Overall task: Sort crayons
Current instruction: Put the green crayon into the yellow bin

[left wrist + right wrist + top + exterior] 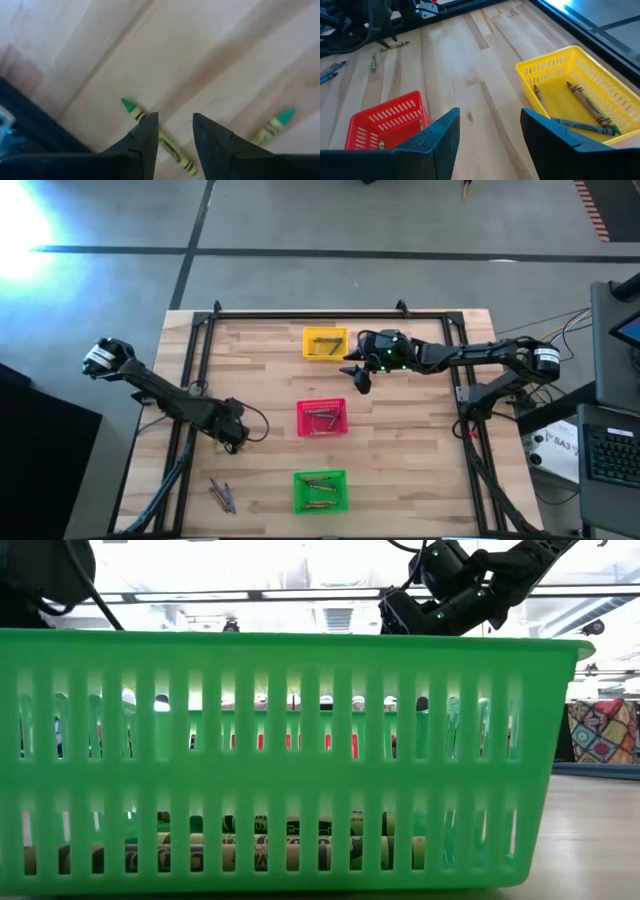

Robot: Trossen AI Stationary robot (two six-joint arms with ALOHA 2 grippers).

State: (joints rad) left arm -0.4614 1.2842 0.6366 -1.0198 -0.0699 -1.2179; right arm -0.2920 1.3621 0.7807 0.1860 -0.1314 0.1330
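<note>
Since the green crayon (159, 141) is light, stiff and prone to rolling, its middle should be straddled by the open, empty left pincer (175, 131).

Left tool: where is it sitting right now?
In the high view the left tool sits left of the red basket; its wrist view shows it open over two green crayons.

Crayon positions relative to the left jaws.
One crayon (157, 137) runs under the jaws' gap; another (274, 124) lies beside them on the worktop (200, 55).
</note>
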